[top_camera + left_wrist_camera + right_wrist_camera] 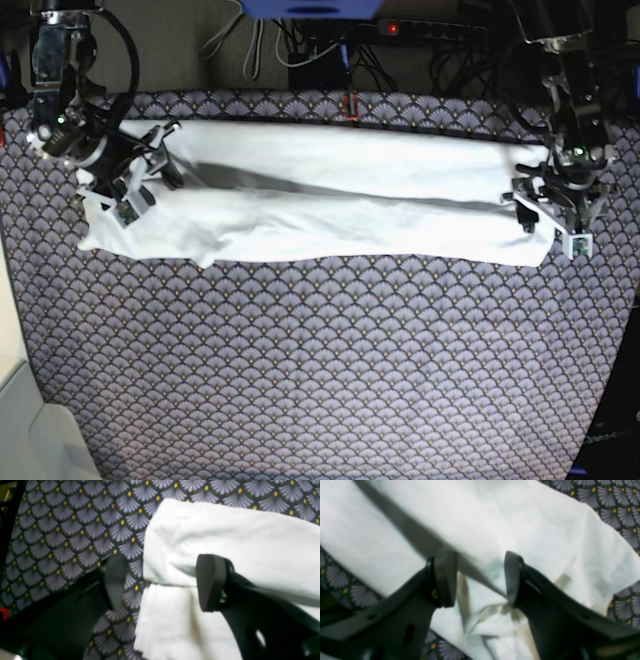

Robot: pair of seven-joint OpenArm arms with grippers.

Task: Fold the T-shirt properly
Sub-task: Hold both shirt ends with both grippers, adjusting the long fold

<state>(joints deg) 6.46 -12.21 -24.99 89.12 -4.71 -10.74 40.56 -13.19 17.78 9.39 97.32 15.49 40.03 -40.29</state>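
One T-shirt [330, 205], white, stretched as a long band across the upper half of the base view; the same cloth fills both wrist views (no second piece of white fabric anywhere)

Two arms, one at the upper left and one at the upper right of the base view, so two grippers: the right gripper [128, 180] and the left gripper [555, 210]

Each gripper has two dark fingers, four altogether, one of them here [446, 577] and another here [210, 580]

One patterned table cover [320, 370]

One red light [391, 28] at the top edge
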